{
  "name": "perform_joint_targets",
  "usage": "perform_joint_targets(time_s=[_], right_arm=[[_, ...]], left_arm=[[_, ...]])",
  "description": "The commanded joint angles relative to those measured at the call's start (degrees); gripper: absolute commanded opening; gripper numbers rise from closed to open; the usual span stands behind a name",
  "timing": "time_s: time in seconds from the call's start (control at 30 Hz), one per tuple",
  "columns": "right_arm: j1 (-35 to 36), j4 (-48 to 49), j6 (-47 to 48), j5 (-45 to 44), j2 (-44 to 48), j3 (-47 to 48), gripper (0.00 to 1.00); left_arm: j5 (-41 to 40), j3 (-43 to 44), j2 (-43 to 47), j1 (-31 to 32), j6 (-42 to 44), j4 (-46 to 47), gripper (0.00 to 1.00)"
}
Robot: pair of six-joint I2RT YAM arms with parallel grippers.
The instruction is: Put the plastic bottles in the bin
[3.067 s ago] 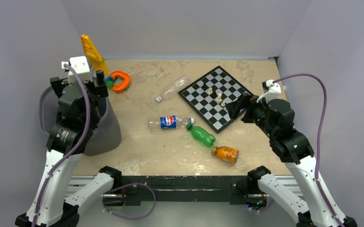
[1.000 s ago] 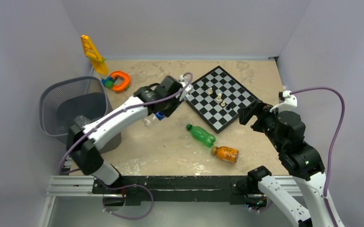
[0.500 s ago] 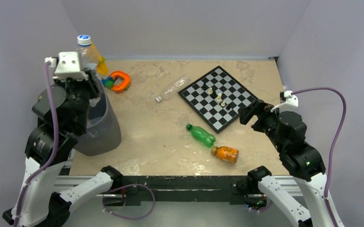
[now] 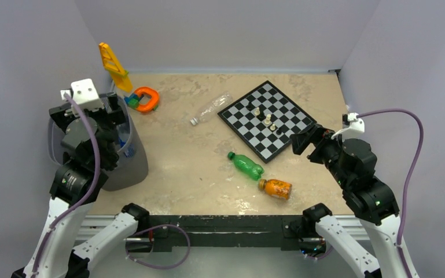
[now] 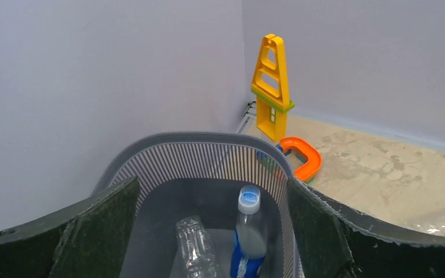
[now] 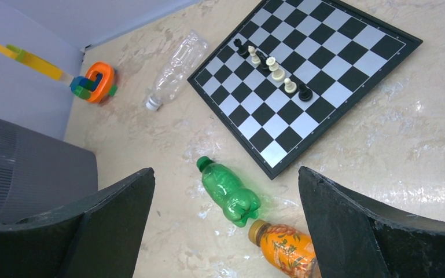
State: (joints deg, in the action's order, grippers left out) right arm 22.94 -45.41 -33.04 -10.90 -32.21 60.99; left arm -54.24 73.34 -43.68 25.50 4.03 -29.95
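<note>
On the beige marbled table [image 4: 197,168], the grey mesh bin [image 5: 197,142] holds the blue-labelled Pepsi bottle [image 5: 249,231], upright, beside a crumpled clear bottle [image 5: 194,252]. The green bottle [image 6: 228,191], orange bottle [image 6: 283,252] and second clear bottle [image 6: 176,66] lie outside on the table. The left gripper [image 5: 211,191] and right gripper [image 6: 225,174] gape, empty.

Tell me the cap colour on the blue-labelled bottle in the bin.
Its cap is white with a blue top, clearest in the left wrist view.

Five bottles [image 4: 246,165] [image 4: 276,188] [image 4: 210,108] [image 5: 249,231] [image 5: 194,250], one bin [image 4: 134,165]
</note>
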Motion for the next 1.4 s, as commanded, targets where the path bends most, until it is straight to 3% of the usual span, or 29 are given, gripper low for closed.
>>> perform_joint_targets(time_s=[0.0,0.2,0.33,0.57,0.67,0.97,1.37], right_arm=[[0.4,1.4,-0.6,0.6,2.5,-0.5,0.99],[0.4,2.0,-0.8,0.4,3.5,-1.3,0.99],[0.3,2.2,-0.8,0.2,3.0,-1.6,0.99],[0.3,1.8,-0.9,0.1,3.0,-1.5,0.99],[0.4,1.3,0.1,0.0,2.5,-0.7,0.98],[0.4,0.2,1.4,-1.0,1.6,0.1,0.98],[0.4,2.6,2.9,0.0,-2.2,-1.5,0.98]], left_arm=[[2.6,4.6,2.0,-0.4,-2.8,-0.5,1.0],[17.3,16.4,-8.3,1.4,-7.7,-17.1,1.0],[20.6,19.3,-18.4,8.3,-5.1,-17.8,1.0],[34.0,30.4,-40.7,12.5,-10.1,-25.8,1.0],[37.5,32.5,-49.0,12.6,-10.4,-24.7,1.0],[35.2,41.8,-71.3,11.7,-8.3,-20.5,1.0],[40.7,38.1,-80.8,4.7,-7.0,-6.4,1.0]])
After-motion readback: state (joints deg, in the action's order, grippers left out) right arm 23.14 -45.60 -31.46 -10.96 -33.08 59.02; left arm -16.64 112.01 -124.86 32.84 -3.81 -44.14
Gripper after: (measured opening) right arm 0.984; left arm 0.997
